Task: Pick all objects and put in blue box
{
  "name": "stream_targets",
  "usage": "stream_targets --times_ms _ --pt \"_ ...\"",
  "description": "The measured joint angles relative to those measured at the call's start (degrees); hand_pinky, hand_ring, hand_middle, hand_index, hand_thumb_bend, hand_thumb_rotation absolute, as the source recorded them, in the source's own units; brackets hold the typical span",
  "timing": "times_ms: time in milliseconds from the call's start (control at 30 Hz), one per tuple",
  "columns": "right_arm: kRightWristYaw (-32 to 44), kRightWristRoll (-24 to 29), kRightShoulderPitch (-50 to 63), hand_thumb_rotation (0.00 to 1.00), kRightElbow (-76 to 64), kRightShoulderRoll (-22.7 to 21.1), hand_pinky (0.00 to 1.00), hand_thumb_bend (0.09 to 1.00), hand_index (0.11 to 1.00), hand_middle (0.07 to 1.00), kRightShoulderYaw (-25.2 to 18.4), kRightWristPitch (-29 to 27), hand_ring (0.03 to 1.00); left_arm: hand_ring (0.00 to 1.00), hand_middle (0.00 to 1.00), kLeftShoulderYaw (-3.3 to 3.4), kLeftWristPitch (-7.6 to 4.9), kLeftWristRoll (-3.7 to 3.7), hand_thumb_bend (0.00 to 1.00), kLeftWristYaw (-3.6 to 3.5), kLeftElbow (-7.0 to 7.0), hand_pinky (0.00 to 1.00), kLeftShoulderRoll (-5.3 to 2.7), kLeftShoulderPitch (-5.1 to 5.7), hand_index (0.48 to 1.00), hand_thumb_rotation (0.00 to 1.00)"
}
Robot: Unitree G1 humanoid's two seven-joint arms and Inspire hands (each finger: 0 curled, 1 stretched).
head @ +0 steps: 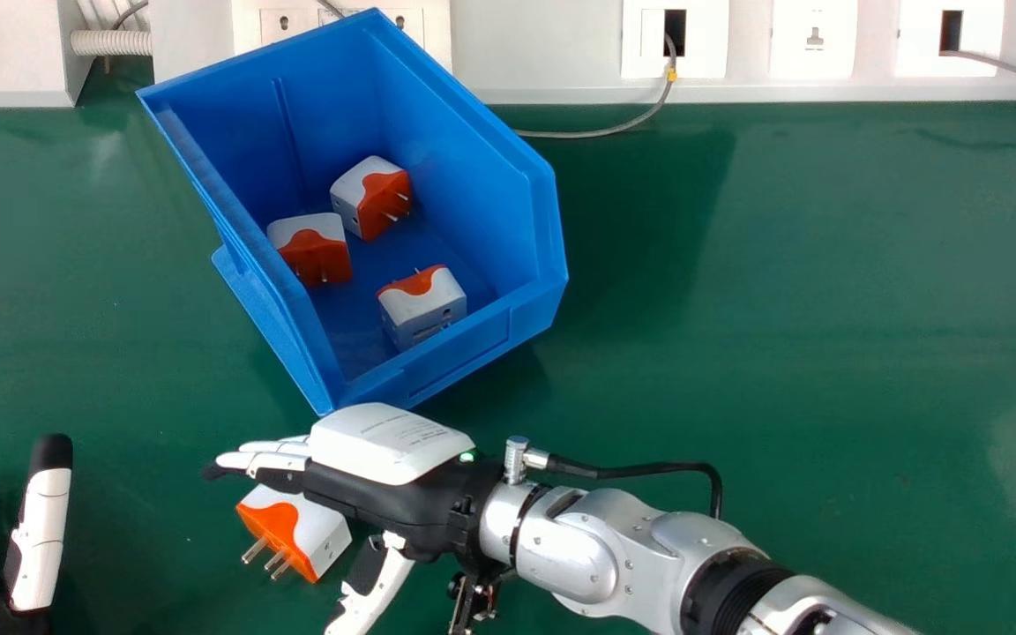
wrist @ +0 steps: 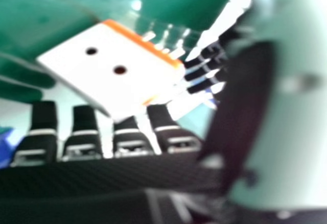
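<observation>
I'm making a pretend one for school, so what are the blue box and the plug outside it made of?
The blue box looks like stiff, smooth plastic: light shines softly on its walls, and a ridge seems moulded in. The plug seems hard plastic, white and orange, fairly smooth. Its prongs are probably metal, because they look thin and silvery.

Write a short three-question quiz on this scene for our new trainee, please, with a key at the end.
1. Count: how many plug adapters lie in the blue box?
2. True or false: every adapter is already in the box.
3. Choose: which is nearer to the loose adapter on the green table?
A) left hand
B) right hand

Key: 1. Three; 2. False; 3. B
</observation>
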Motion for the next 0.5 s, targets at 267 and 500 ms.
stream_targets --times_ms 267,500 --pt "-0.70 0.03 0.07 0.08 -0.25 0.01 0.78 0.809 0.885 0.907 0.10 0.37 0.894 0.98 0.97 0.00 0.05 -0.02 0.94 -0.13 -0.08 0.99 -0.01 0.07 1.000 0.93" --pt "-5.41 -0.01 1.95 0.00 -0.23 0.05 0.53 0.590 0.694 0.677 0.18 0.50 0.538 0.98 0.98 0.00 0.05 -0.02 0.93 -0.60 -0.24 0.98 -0.05 0.05 0.997 0.93"
